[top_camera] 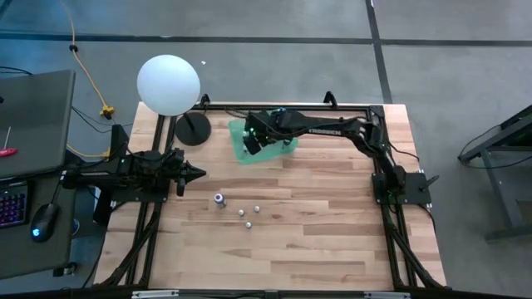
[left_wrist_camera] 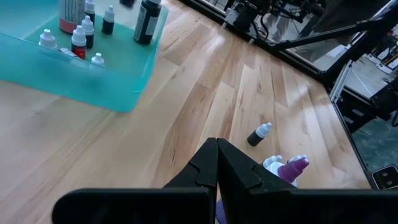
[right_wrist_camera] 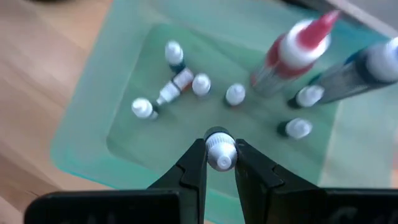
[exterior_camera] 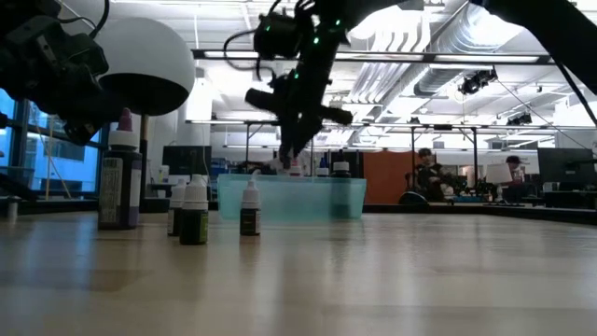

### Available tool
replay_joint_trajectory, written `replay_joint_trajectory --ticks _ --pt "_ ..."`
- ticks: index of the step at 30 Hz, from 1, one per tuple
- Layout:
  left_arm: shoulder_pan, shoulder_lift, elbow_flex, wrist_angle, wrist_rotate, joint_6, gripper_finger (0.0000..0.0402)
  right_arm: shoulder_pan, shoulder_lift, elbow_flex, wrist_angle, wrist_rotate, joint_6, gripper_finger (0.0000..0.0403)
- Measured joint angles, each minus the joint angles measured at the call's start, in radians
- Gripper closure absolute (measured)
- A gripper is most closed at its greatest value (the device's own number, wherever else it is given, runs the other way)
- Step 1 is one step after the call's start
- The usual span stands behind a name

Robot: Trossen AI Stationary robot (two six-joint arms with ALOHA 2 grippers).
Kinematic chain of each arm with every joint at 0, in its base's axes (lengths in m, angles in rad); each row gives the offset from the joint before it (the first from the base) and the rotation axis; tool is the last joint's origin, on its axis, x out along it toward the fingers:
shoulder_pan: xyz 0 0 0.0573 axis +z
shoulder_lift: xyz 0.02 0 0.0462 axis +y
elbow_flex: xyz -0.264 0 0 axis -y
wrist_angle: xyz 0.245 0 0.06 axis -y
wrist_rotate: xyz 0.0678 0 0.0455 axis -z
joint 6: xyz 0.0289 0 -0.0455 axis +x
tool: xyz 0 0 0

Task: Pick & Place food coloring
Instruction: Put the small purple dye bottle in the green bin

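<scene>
Right gripper (right_wrist_camera: 220,163) – tiny white-capped bottle (right_wrist_camera: 219,151), pinched

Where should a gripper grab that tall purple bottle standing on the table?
Probably around the purple bottle's straight body, just below its narrow purple tip, coming from above with the fingers to either side. It stands upright, and small bottles stand close beside it, so a sideways approach risks knocking them. The left gripper, shut now, is nearest.

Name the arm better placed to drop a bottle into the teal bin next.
Right. Its pincer is shut on a small bottle above the teal bin. The left pincer is shut, empty, apart from the bin.
</scene>
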Motion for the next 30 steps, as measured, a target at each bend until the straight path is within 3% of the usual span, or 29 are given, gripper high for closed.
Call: replay_joint_trajectory --ticks 10,17,30 --pt "0.000 0.000 0.000 0.000 0.000 0.000 0.0401 0.001 0.084 -0.002 0.000 -0.010 0.042 0.0349" --pt "0.000 0.000 0.000 0.000 0.000 0.000 0.0401 -0.027 0.084 -0.002 0.002 0.018 0.035 0.0349" --pt "0.000 0.000 0.000 0.000 -0.001 0.000 0.0401 -0.077 0.104 -0.003 0.002 -0.030 -0.002 0.0349"
